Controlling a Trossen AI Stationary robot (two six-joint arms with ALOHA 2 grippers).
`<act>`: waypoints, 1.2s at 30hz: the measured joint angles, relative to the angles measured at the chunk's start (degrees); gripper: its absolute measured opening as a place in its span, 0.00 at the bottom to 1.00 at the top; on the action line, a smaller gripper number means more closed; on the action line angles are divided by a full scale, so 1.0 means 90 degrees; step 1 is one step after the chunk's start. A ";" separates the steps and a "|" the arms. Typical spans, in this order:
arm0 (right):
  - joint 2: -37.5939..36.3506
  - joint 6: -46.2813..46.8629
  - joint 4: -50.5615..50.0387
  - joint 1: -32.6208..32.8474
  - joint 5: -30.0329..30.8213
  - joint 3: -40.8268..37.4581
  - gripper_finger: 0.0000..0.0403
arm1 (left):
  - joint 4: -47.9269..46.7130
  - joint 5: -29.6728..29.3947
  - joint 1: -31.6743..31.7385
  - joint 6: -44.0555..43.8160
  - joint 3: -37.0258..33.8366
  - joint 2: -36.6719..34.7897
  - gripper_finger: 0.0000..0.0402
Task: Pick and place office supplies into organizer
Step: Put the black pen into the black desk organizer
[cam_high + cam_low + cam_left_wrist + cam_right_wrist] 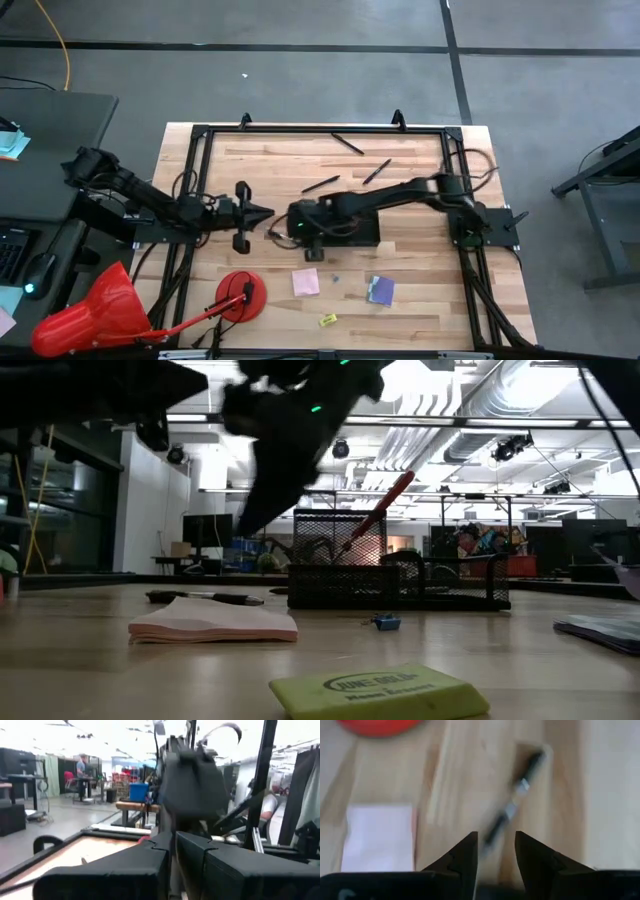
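We're looking down at the right gripper [281, 229] hanging over the left end of the organizer [345, 228], which is sitting mid-table with its long side running left to right. In the right wrist view its fingers [465, 857] are standing apart with a gap between them, and a dark pen [512, 807] is lying on the wood just past the tips, long axis running diagonally away from the fingers. We can't tell if the pen is touching either finger; nothing looks clamped.

The left gripper [262, 213] is sitting closed just to the left of that, tips pointing toward the organizer.

From the low view, the organizer [400, 575] is a black mesh tray, and something red [385, 505] is leaning out of it, tilted up to the right. The pink sticky pad [212, 623] is lying flat in front of it, with a pen beside it, and a yellow eraser [378, 693] is lying nearest the camera.

Three more thin pens [348, 144] are lying toward the far edge of the table, each at its own angle. The purple pad [380, 290] is resting right of the pink one.
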 joint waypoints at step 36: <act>0.1031 0.1085 -0.0112 0.0163 0.1196 0.0701 0.28 | -0.1876 0.0300 -0.0007 0.0209 -0.0029 -0.2084 0.04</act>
